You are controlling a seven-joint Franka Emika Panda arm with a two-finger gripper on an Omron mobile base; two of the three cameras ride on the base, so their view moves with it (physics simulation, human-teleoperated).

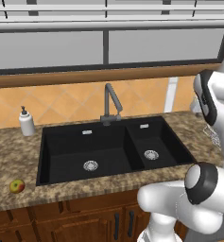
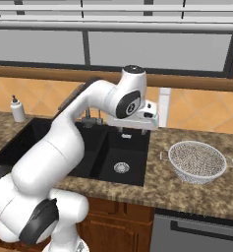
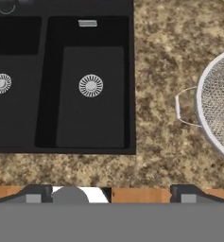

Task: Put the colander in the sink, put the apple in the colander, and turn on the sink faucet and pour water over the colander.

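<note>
The colander [image 2: 197, 161] stands on the counter [image 2: 187, 192] right of the sink [image 2: 119, 162], beside the open, empty gripper [image 3: 107, 193].

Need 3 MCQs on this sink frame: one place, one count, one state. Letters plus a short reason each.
1. Where is the colander?
A. in the large basin
B. on the counter right of the sink
C. beside the soap dispenser

2. How many round silver drains show in the sink?
A. one
B. two
C. three

3. What is the state of the apple?
A. held in the gripper
B. inside the colander
C. lying on the counter left of the sink

Answers: 1 B, the right base view shows it on the granite past the small basin. 2 B, one drain per basin. 3 C, it lies alone near the counter's front edge.
</note>
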